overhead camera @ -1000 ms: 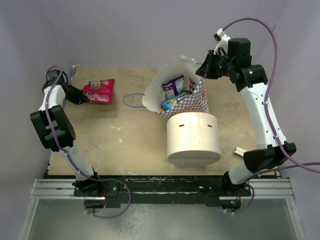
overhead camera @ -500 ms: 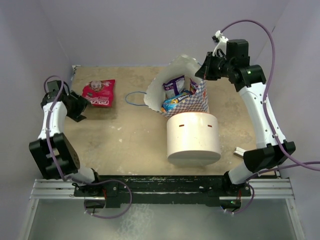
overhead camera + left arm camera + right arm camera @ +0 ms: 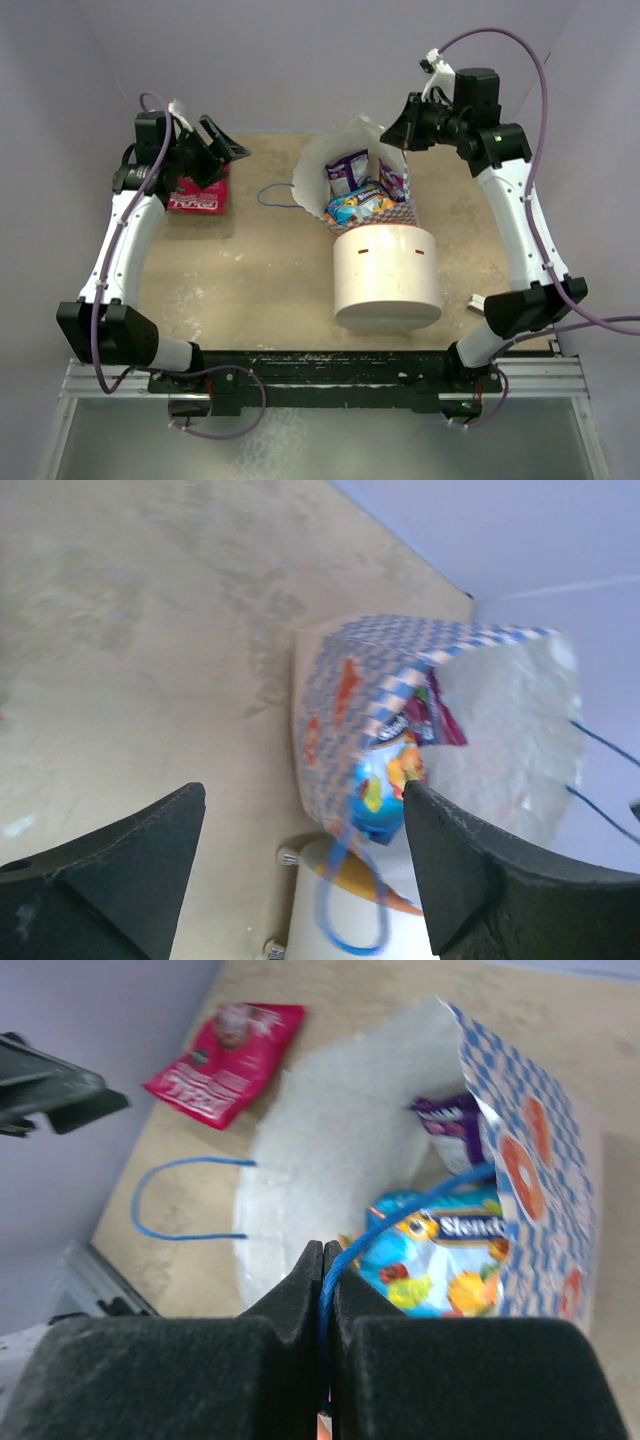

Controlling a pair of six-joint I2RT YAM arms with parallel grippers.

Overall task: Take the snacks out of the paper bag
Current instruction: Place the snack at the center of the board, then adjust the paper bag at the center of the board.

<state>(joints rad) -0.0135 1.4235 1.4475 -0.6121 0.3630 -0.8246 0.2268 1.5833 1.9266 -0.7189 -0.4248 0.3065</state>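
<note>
The blue-and-white checkered paper bag point(image 3: 400, 212) leans open against a white cylinder, its white inside point(image 3: 330, 1150) facing left. Inside lie a blue snack packet point(image 3: 360, 204) point(image 3: 440, 1260) and a purple one point(image 3: 347, 168) point(image 3: 450, 1122). My right gripper point(image 3: 398, 130) point(image 3: 327, 1260) is shut on the bag's blue cord handle point(image 3: 405, 1218), holding that side up. A pink snack packet point(image 3: 199, 192) point(image 3: 225, 1058) lies flat on the table at the back left. My left gripper point(image 3: 225, 148) point(image 3: 305, 810) hovers open and empty well above it, facing the bag point(image 3: 335, 705).
A large white cylinder point(image 3: 387, 275) stands directly in front of the bag. The bag's other blue handle point(image 3: 277, 195) sticks out in the air to its left. A small grey bar point(image 3: 478, 300) rests near the right arm's base. Purple walls close the back and sides.
My left gripper opened, leaving the pink packet on the table, and rose and swung back and rightward above it. The right gripper stayed shut on the handle, shifting slightly.
</note>
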